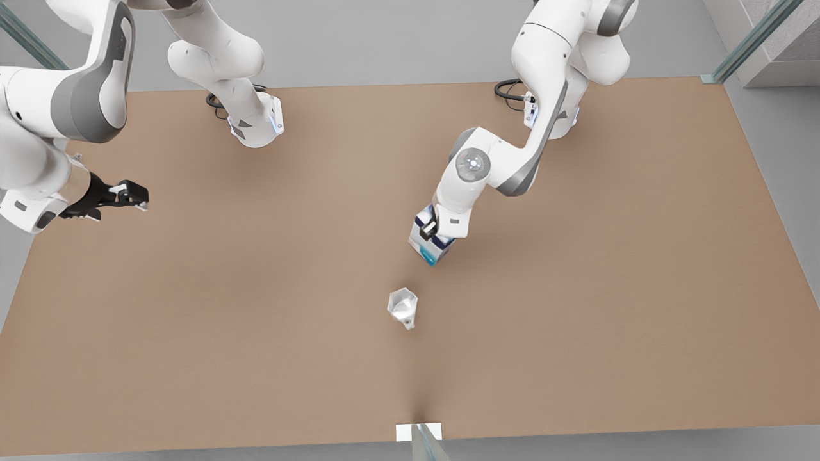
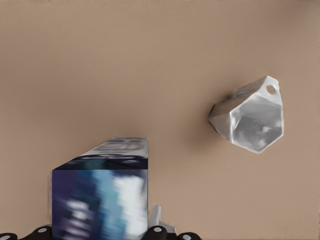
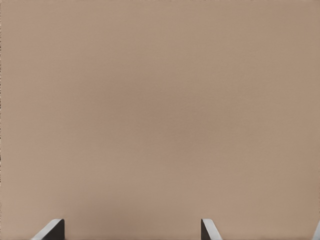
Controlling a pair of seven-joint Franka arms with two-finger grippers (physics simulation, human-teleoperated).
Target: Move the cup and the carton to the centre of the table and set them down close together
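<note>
Here, nearest the front edge of the tabletop [image 1: 192, 358], a small white tab [image 1: 418, 432] with a glassy strip sits at the middle, partly cut off by the frame. A little farther in, the cup [image 1: 403, 308] stands by itself on the bare brown surface near the centre, touching nothing; in my left wrist view the cup [image 2: 248, 115] shows its pale faceted sides and a small hole near the rim, though I cannot tell whether it is upright or tipped. Just beyond it, well short of touching, my left gripper [image 1: 434, 232] is closed on the carton [image 1: 429, 245], its top hidden under my wrist. In my left wrist view the carton [image 2: 102, 192] fills the near corner, its print blurred, and I cannot tell if its base meets the tabletop. Far off at the front view's left, my right gripper [image 1: 136, 194] waits over bare tabletop [image 3: 160, 110], fingers [image 3: 52, 229] spread wide, holding nothing.
</note>
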